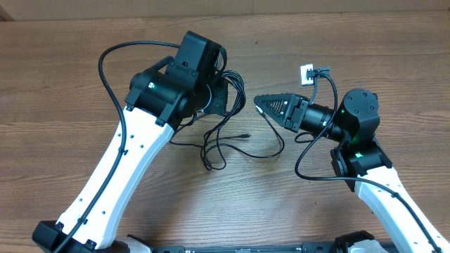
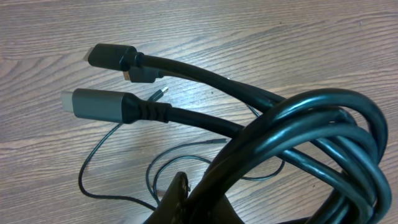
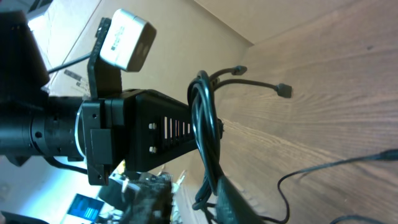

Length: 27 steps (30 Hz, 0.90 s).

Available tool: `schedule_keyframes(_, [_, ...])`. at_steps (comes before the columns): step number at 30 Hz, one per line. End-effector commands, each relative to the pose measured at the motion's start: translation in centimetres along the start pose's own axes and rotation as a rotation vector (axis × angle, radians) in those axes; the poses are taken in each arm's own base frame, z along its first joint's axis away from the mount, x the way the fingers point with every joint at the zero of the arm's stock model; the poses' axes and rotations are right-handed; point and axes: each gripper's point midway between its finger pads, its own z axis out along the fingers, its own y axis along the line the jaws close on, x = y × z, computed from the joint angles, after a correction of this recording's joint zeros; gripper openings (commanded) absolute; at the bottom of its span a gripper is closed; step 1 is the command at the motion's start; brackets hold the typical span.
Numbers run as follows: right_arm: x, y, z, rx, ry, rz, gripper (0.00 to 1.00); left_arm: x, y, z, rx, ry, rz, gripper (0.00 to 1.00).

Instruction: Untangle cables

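Observation:
My left gripper [image 1: 223,95] is shut on a coil of thick black cable [image 2: 311,124], held above the table; one finger [image 2: 177,193] shows beside the loops. Two plugs [image 2: 99,102] of that coil stick out to the left. Thin black cables [image 1: 225,144] lie in loose loops on the wood below and right of it, also in the left wrist view [image 2: 99,155]. My right gripper [image 1: 259,102] points left at the coil. In the right wrist view its fingers [image 3: 231,200] stand a little apart, with the coil's lower loops [image 3: 205,124] hanging between them.
The table is bare brown wood [image 1: 394,42]. The right arm's own thick cable [image 1: 309,161] loops down over the table beside the thin cables. The left arm's cable [image 1: 105,63] arcs out to the left. A white camera plug [image 1: 307,74] sits above the right wrist.

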Motion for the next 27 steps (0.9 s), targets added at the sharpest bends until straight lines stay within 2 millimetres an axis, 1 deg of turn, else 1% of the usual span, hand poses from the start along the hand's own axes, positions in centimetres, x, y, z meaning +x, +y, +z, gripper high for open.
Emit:
schedule_keyframes(1, [-0.5,0.5,-0.1,-0.006,-0.014,-0.053,0.19,-0.6,-0.1,-0.7,0.007,-0.024,-0.004,0.04])
schedule_keyframes(3, [-0.4,0.5,-0.1,-0.006,-0.013,-0.103,0.19,-0.2,-1.1,-0.7,0.064,-0.003,-0.003,0.04])
schedule_keyframes(6, [-0.4,0.5,-0.1,-0.006,-0.013,-0.148,0.22,0.0,-1.7,-0.8,0.097,0.010,-0.003,0.04])
schedule_keyframes(7, [-0.5,0.5,-0.1,-0.005,-0.014,-0.161,0.25,0.0,-1.7,-0.8,0.098,0.010,-0.003,0.04])
schedule_keyframes(8, [-0.5,0.5,-0.1,-0.005,-0.014,-0.181,0.31,0.0,-1.7,-0.8,0.098,0.011,-0.002,0.04])
schedule_keyframes(9, [-0.5,0.5,-0.1,-0.005,-0.014,-0.197,0.38,0.0,-1.7,-0.8,0.098,0.011,-0.005,0.04])
schedule_keyframes(11, [-0.5,0.5,-0.1,-0.005,-0.014,-0.206,0.50,0.0,-1.7,-0.8,0.098,0.011,-0.020,0.04])
schedule_keyframes(12, [-0.5,0.5,-0.1,-0.005,-0.014,-0.207,0.52,0.0,-1.7,-0.8,0.098,0.011,-0.026,0.04])
schedule_keyframes(19, [-0.5,0.5,-0.1,-0.005,-0.014,-0.233,0.54,0.1,-2.1,-0.8,0.114,0.021,-0.085,0.04])
schedule_keyframes(27, [-0.5,0.5,-0.1,-0.005,-0.014,-0.258,0.49,0.4,-2.9,-0.8,0.113,0.019,-0.087,0.04])
